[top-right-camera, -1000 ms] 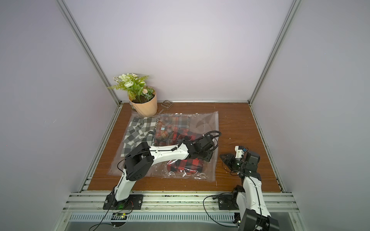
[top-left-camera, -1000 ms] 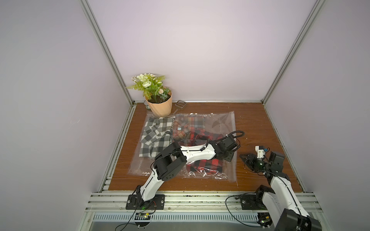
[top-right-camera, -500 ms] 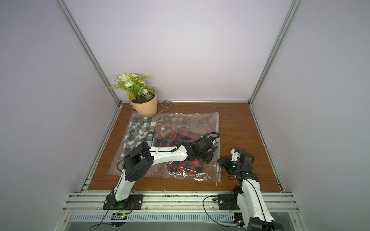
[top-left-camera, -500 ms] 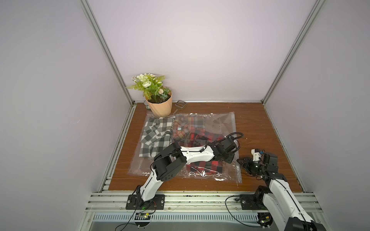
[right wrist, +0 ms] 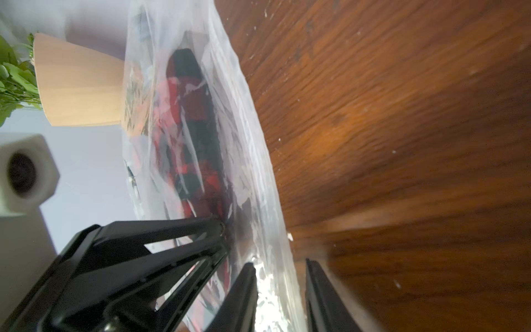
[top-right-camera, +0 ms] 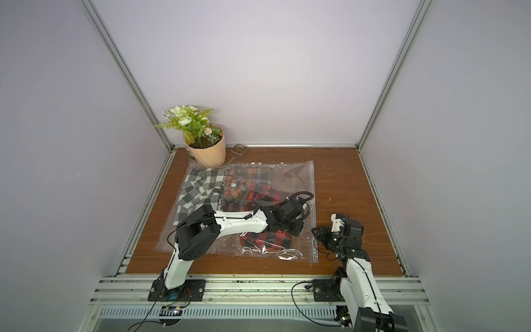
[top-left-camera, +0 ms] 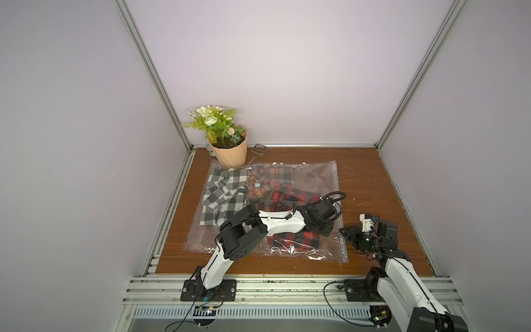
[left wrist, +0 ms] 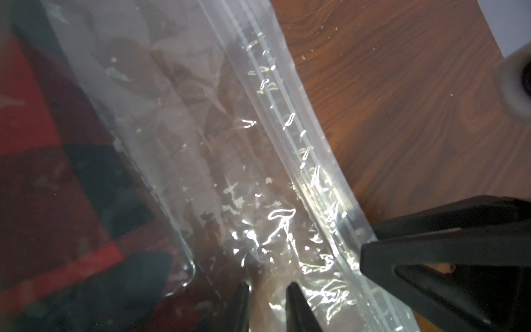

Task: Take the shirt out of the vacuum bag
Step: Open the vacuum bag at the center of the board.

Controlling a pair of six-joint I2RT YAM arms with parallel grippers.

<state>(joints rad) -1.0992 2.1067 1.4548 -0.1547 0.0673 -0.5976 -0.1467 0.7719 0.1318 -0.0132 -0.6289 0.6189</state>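
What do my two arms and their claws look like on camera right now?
Both arms have white link shells with black joint housings and black base plates bolted to the aluminium rail. The left claw is black, with a looped black corrugated cable above its wrist. The right claw has black, tapered, open-framed fingers and a small white block on top.

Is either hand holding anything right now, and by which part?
Cannot be told for certain. The right hand straddles the zip-strip edge of the vacuum bag, jaws apart; the left hand sits on the plastic nearby, grip unclear.
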